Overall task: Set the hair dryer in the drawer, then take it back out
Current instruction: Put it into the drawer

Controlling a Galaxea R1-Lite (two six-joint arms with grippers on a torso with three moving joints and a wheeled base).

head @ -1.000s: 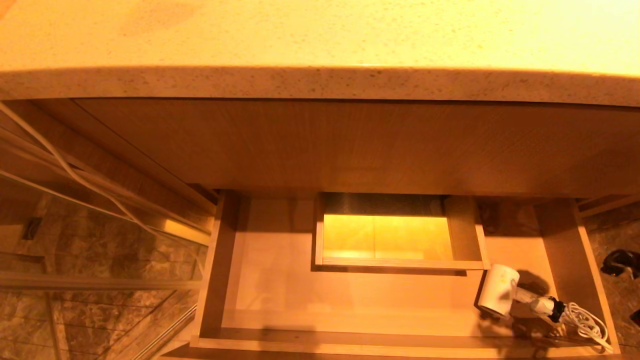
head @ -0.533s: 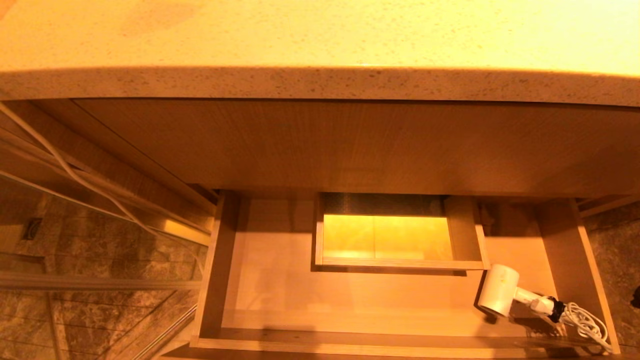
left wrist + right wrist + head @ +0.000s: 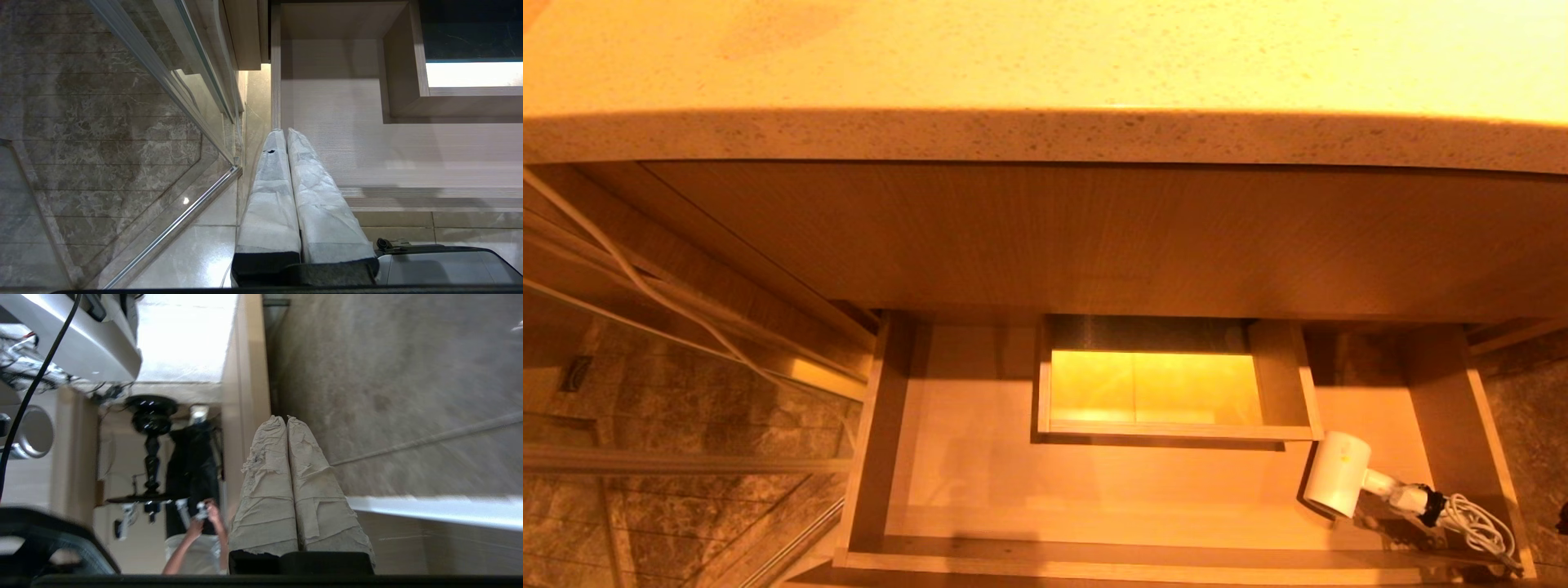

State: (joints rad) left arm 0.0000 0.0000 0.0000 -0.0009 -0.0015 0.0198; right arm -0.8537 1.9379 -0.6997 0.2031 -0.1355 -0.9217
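Note:
The drawer [image 3: 964, 457] stands pulled open below the counter, light wood with a boxed rectangular cutout [image 3: 1168, 384] in its middle. A white hair dryer [image 3: 1335, 486] lies in its front right corner, and its coiled white cord [image 3: 1474, 523] trails toward the right wall. No gripper touches it. My left gripper [image 3: 286, 132] is shut and empty, hanging by the drawer's [image 3: 347, 143] left side wall. My right gripper [image 3: 285, 419] is also shut and empty, off to the right of the drawer and outside the head view.
A speckled stone countertop [image 3: 1045, 65] overhangs a plain wood panel [image 3: 1094, 237] above the drawer. A glass panel with metal rails [image 3: 686, 465] and a white cable [image 3: 629, 278] are at the left. A person's arms [image 3: 192, 535] show in the right wrist view.
The dark right gripper, seen at the head view's right edge a second ago, has withdrawn out of that view. The hair dryer lies in the drawer as before.

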